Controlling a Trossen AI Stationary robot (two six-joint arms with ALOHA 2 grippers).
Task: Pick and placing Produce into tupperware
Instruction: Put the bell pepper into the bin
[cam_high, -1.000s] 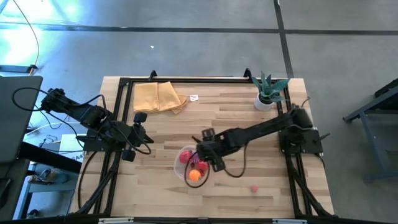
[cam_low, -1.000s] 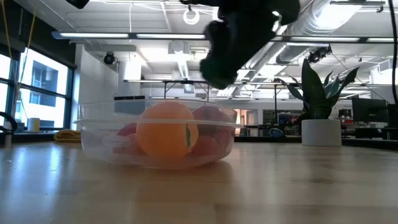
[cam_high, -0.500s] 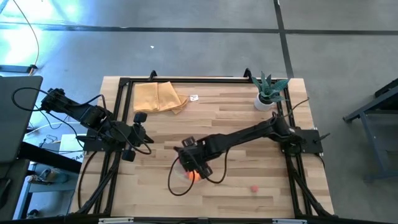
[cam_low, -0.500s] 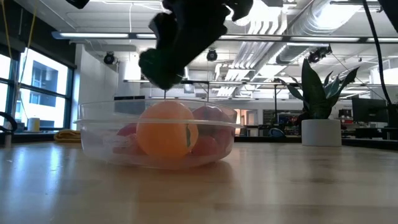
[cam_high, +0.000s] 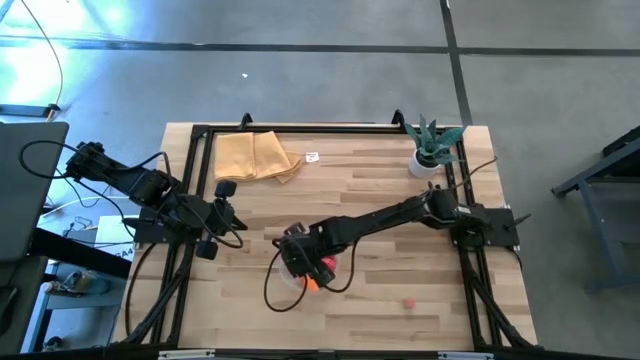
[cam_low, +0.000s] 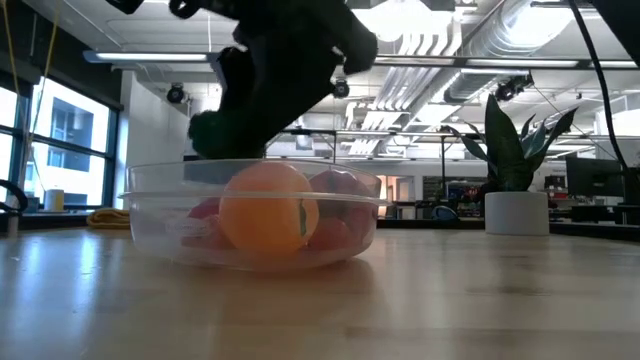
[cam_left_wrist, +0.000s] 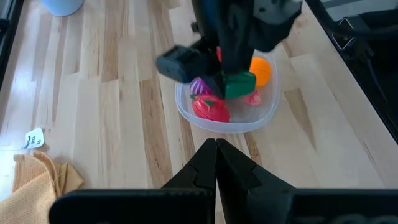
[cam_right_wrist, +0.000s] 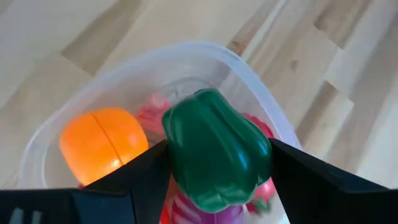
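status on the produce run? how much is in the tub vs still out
Done: an orange fruit, a red piece and a purple one lie in the clear tub. In hand: the right gripper holds a green pepper over the tub. Left: one small pink piece on the table; the left gripper waits, shut.

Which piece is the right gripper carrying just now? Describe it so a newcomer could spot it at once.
Find the clear tub near the middle of the wooden table. Above it, the right gripper is shut on a green pepper. It is the only green piece; the toys under it are orange, red, pink and purple.
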